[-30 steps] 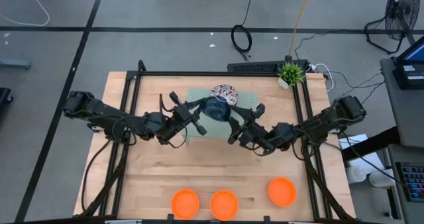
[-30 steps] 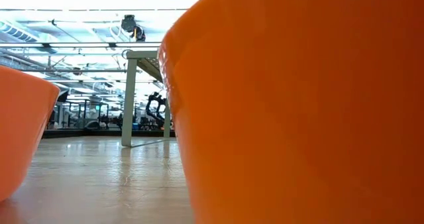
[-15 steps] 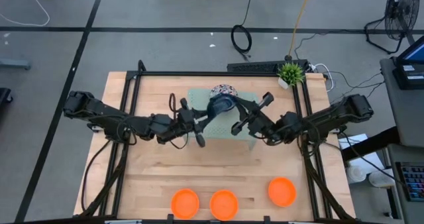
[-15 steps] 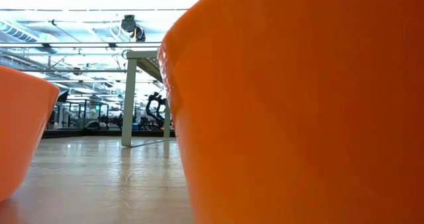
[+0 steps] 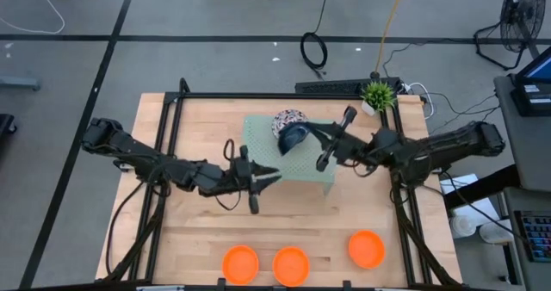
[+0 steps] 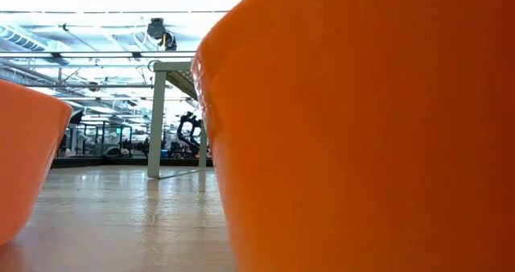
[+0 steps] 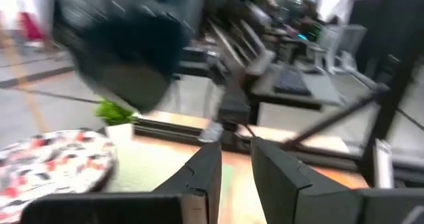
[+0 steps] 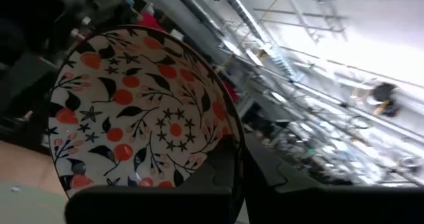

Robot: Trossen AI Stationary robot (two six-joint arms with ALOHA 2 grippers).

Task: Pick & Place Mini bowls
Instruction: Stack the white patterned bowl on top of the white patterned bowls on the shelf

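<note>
- High view is showing three plain bright orange plastic mini bowls (image 5: pixel 240 263) (image 5: pixel 291 264) (image 5: pixel 367 248) sitting in a loose row along the near edge of the pale wooden desk (image 5: pixel 198 222), apart from each other; two of them are filling the low view (image 6: pixel 362 135) (image 6: pixel 20 163).
- Right claw (image 5: pixel 303 133) is pinching the rim of a round floral bowl with red, white and dark pattern (image 8: pixel 142 118), holding it tilted above the pale green perforated rack (image 5: pixel 323 166); from above it is showing its dark blue outer side (image 5: pixel 292 137).
- At least one more floral bowl (image 5: pixel 287 119) is resting on the far part of the rack, partly hidden under the lifted one; how many are stacked there I cannot tell.
- Left claw (image 5: pixel 255 177) is hovering empty just off the rack's near-left corner, its fingers (image 7: pixel 202 174) drawn close with only a narrow gap.
- Judging progress: the orange bowls are looking already placed, one floral bowl is being carried, and the remaining floral ones are waiting on the rack, so roughly half is left.
</note>
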